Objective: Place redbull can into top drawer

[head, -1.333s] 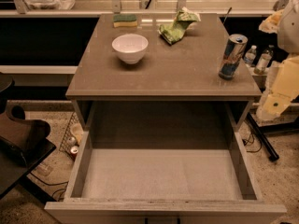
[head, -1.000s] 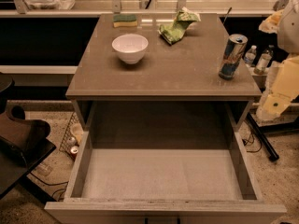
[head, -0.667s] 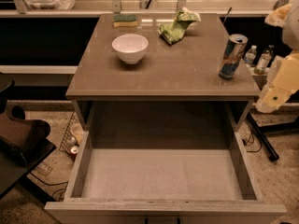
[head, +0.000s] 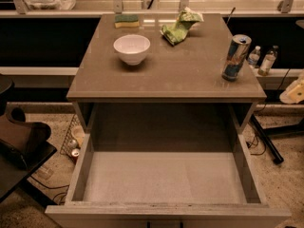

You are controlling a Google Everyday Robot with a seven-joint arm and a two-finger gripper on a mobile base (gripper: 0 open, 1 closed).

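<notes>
Redbull can (head: 236, 57) on cabinet (head: 166, 77), top drawer (head: 164, 177) open, end effector (head: 295, 92) far right

Hand (head: 295, 92) mostly beyond right edge

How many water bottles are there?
2. One bottle and another bottle stand side by side right of the tall can. The robot's hand is at the right edge, lower down.

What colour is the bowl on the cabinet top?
The bowl is white, camera view; gripper partly visible.
</notes>
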